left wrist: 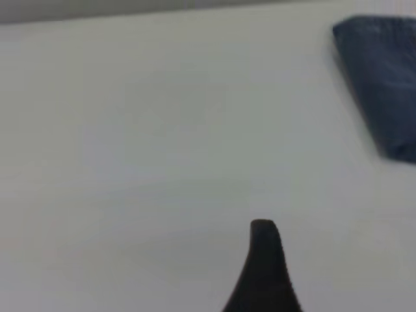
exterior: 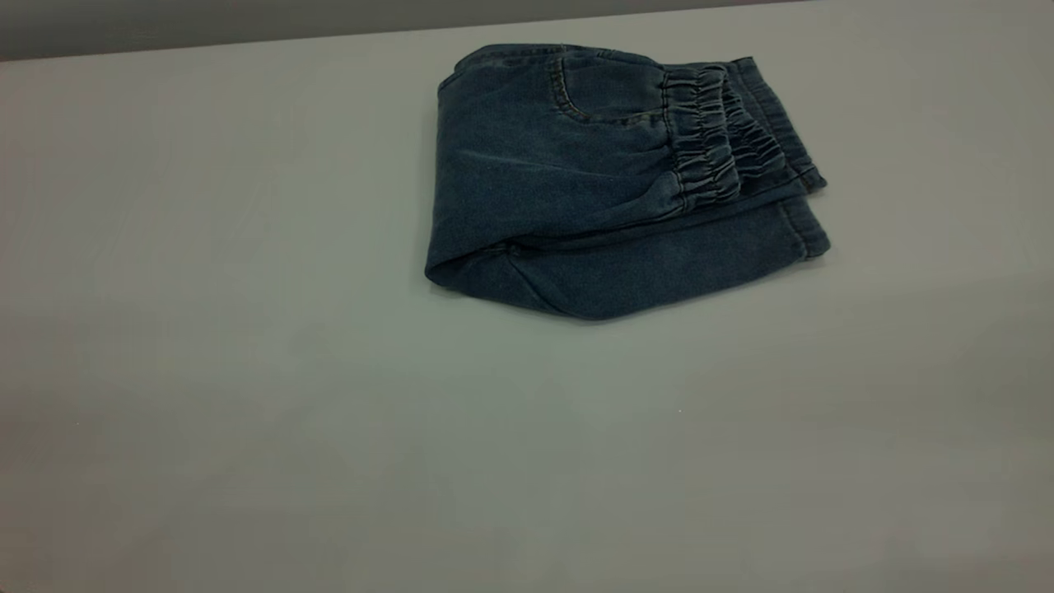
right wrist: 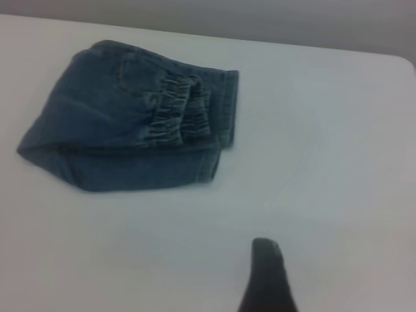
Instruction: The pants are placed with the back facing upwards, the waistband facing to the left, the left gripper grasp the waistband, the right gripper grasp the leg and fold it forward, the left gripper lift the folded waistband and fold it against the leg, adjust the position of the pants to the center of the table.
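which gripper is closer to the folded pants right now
Right, as a judgement from the wrist views. The right gripper sees the whole pants just ahead; the left gripper sees only their edge, off to one side. Neither touches them.

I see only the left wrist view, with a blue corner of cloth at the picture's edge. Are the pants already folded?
Observer: Yes. In the exterior view the pants lie folded, with the waistband on top, beside the leg hems.
Operator: Are they at the centre of the table?
Observer: No. They sit near the far edge of the table, right of its middle.
Operator: Does the right gripper touch them?
Observer: No. Its wrist view shows the right gripper over the table, apart from the pants.
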